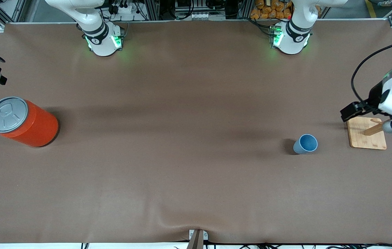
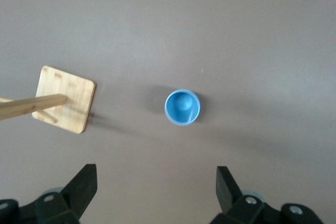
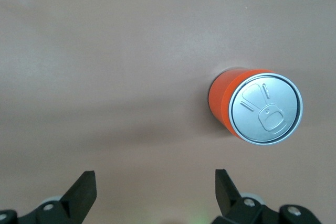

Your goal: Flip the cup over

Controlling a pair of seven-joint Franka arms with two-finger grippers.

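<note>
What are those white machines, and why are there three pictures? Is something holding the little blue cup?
Those are two robot arms bolted along one edge of a brown table. One picture looks down from a high camera facing them. The other two come from cameras on each arm's wrist. The left claw is open, hanging over the table with the cup below it. The cup stands mouth up with nothing holding it, beside a wooden stand at the left arm's end. The right claw is open too, waiting above the orange can at the right arm's end. Neither claw holds anything.
</note>
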